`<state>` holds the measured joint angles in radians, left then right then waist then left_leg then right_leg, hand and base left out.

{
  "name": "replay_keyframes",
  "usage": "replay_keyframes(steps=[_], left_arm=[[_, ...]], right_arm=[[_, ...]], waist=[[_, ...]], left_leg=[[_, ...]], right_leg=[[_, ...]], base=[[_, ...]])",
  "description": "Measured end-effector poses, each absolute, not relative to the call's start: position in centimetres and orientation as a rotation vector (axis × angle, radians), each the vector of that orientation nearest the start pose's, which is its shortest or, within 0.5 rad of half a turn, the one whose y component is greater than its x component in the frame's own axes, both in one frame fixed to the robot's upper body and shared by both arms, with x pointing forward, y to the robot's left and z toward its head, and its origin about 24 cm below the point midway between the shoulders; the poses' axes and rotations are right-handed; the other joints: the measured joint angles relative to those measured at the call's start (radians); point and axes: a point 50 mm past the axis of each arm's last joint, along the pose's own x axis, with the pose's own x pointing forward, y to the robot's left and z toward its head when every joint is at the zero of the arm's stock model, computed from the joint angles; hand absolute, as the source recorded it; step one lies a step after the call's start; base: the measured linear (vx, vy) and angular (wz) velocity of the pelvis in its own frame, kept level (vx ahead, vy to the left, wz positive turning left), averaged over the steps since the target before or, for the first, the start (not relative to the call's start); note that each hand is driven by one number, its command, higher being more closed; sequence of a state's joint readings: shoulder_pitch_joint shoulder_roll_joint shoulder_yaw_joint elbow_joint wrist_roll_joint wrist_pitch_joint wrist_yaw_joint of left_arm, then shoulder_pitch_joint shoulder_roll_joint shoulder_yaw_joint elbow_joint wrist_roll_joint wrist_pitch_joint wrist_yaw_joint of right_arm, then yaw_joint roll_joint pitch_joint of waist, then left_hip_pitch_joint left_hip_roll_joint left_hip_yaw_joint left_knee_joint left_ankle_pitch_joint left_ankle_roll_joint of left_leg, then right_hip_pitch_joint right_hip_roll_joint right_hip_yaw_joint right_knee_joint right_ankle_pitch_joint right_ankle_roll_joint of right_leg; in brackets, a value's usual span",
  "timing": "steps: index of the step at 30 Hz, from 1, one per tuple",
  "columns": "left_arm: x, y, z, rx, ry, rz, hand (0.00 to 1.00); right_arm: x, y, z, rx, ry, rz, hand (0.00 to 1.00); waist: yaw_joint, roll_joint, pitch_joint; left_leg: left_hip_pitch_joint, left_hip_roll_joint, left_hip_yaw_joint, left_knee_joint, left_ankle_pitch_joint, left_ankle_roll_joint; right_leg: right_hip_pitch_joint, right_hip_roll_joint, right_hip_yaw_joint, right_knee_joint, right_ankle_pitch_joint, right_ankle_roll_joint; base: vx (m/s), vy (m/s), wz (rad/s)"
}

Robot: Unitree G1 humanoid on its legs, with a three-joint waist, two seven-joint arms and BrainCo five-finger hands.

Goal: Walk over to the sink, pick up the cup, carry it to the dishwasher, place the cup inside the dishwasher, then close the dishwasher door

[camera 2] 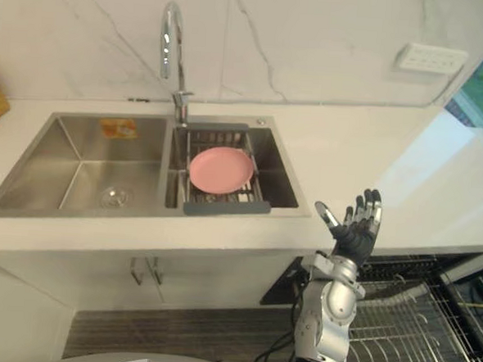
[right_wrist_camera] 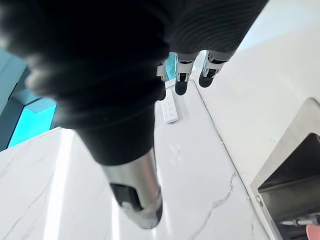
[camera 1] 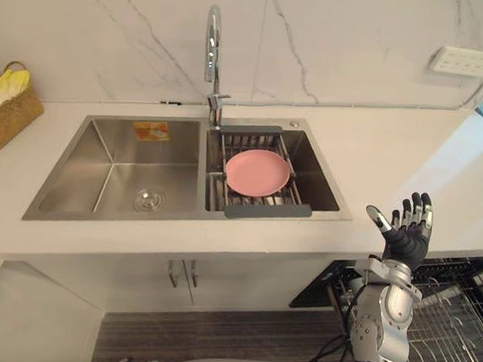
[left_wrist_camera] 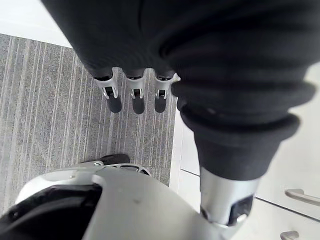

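A steel double sink (camera 1: 104, 152) is set into the white counter. Over its right basin lies a grey drain rack (camera 1: 266, 205) with a pink plate (camera 1: 258, 171) on it. The left basin holds nothing but its drain and an orange-yellow label on its back wall. My right hand (camera 1: 408, 232) is raised in front of the counter's edge, right of the sink, open with its fingers spread and pointing up, and holds nothing. In the left wrist view my left hand (left_wrist_camera: 135, 95) hangs over the grey floor with relaxed, straight fingers and is empty.
The dishwasher is open at the lower right, its wire rack (camera 1: 455, 317) pulled out below my right hand. A chrome tap (camera 1: 213, 48) stands behind the sink. A woven basket (camera 1: 8, 109) sits at the far left of the counter. Cabinet doors (camera 1: 183, 272) are under the sink.
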<state>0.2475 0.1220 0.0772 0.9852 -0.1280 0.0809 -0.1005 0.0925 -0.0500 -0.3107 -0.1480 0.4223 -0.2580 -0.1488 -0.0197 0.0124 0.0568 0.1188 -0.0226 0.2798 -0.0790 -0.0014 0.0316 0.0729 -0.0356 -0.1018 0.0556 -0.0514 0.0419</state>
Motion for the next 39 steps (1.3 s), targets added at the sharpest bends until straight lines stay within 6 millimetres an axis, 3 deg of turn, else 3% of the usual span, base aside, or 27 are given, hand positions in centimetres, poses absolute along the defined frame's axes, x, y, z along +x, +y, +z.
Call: replay_keyframes(steps=[5,7,10,15,19,21,23,27,29,31,32,34,39], left_arm=[[2.9,20.8,-16.8,-0.238,1.299,0.272,0.00],[2.7,20.8,-16.9,-0.300,1.315,0.316,0.00],[2.1,20.6,-17.0,-0.387,1.335,0.382,0.00],[1.7,20.5,-17.1,-0.397,1.351,0.399,0.00],[1.7,20.6,-17.1,-0.388,1.355,0.409,0.00],[1.6,20.7,-17.1,-0.382,1.357,0.409,0.00],[1.6,21.0,-17.1,-0.371,1.356,0.412,0.00],[1.9,21.4,-17.0,-0.345,1.353,0.434,0.00],[2.0,21.6,-17.0,-0.342,1.349,0.436,0.00],[2.0,22.3,-16.8,-0.327,1.347,0.446,0.00],[2.0,22.5,-16.8,-0.323,1.345,0.448,0.00],[2.2,22.3,-16.8,-0.346,1.340,0.456,0.00],[1.8,21.4,-17.0,-0.394,1.338,0.464,0.00]], right_arm=[[22.7,-23.9,8.3,0.431,-0.367,-0.382,0.00],[24.0,-23.8,7.0,0.432,-0.259,-0.330,0.00],[24.3,-24.4,5.6,0.410,-0.171,-0.298,0.00],[24.2,-26.4,6.7,0.373,-0.215,-0.319,0.00],[24.2,-26.4,6.9,0.363,-0.223,-0.315,0.00],[24.2,-26.4,7.2,0.358,-0.241,-0.317,0.00],[24.0,-26.4,7.6,0.334,-0.274,-0.340,0.00],[23.8,-26.4,9.0,0.321,-0.355,-0.356,0.00],[23.7,-26.6,9.7,0.319,-0.388,-0.369,0.00],[23.8,-26.6,10.3,0.290,-0.407,-0.372,0.00],[23.8,-26.6,10.2,0.288,-0.404,-0.371,0.00],[24.3,-26.4,10.5,0.289,-0.392,-0.357,0.00],[24.6,-26.3,10.2,0.248,-0.344,-0.372,0.00]], waist=[[0.014,-0.015,0.009],[0.019,-0.021,0.013],[0.016,-0.021,0.015],[0.006,-0.017,0.015],[-0.002,-0.021,0.017],[-0.001,-0.026,0.021],[0.002,-0.039,0.028],[0.004,-0.043,0.058],[0.002,-0.039,0.072],[0.007,-0.078,0.070],[0.007,-0.087,0.070],[0.013,-0.090,0.060],[0.025,-0.054,0.058]], left_leg=[[-0.028,0.013,-0.025,0.070,-0.022,-0.017],[-0.039,0.029,-0.012,0.113,-0.042,-0.020],[-0.038,0.044,0.005,0.131,-0.056,-0.031],[-0.027,0.052,0.025,0.130,-0.065,-0.029],[-0.015,0.056,0.062,0.130,-0.077,-0.028],[-0.001,0.056,0.078,0.136,-0.093,-0.025],[0.006,0.046,0.079,0.151,-0.118,-0.022],[0.009,0.043,0.033,0.164,-0.141,0.005],[0.006,0.042,0.013,0.165,-0.147,-0.003],[0.009,0.019,-0.025,0.166,-0.148,-0.016],[0.012,0.017,-0.040,0.165,-0.147,-0.020],[0.010,0.037,-0.079,0.145,-0.126,-0.046],[0.008,0.053,-0.091,0.097,-0.093,-0.048]], right_leg=[[-0.003,-0.003,-0.032,0.001,-0.017,0.005],[-0.003,-0.005,-0.063,0.001,-0.020,-0.005],[-0.005,0.002,-0.056,-0.007,-0.011,-0.013],[-0.025,0.014,-0.009,-0.019,0.009,-0.007],[-0.036,0.020,0.034,-0.022,0.026,-0.011],[-0.048,0.016,0.034,0.017,0.003,0.000],[-0.112,-0.001,0.025,0.159,-0.047,0.001],[-0.152,-0.034,-0.065,0.260,-0.062,-0.001],[-0.180,-0.054,-0.075,0.295,-0.078,-0.011],[-0.174,-0.107,-0.074,0.238,0.017,0.003],[-0.164,-0.116,-0.075,0.225,0.006,0.023],[-0.122,-0.094,-0.124,0.133,0.018,0.016],[-0.052,-0.057,-0.160,-0.031,0.097,0.015]], base=[[0.00,-0.048,0.13],[-0.03,-0.074,-0.19],[-0.01,-0.056,-0.35],[0.03,-0.015,-0.45],[0.05,0.016,-0.42],[0.04,0.029,-0.37],[0.00,0.032,-0.28],[-0.05,0.007,-0.08],[-0.11,0.033,0.34],[-0.02,-0.034,0.53],[0.09,-0.132,0.63],[0.11,-0.147,0.50],[0.11,-0.065,0.16]])
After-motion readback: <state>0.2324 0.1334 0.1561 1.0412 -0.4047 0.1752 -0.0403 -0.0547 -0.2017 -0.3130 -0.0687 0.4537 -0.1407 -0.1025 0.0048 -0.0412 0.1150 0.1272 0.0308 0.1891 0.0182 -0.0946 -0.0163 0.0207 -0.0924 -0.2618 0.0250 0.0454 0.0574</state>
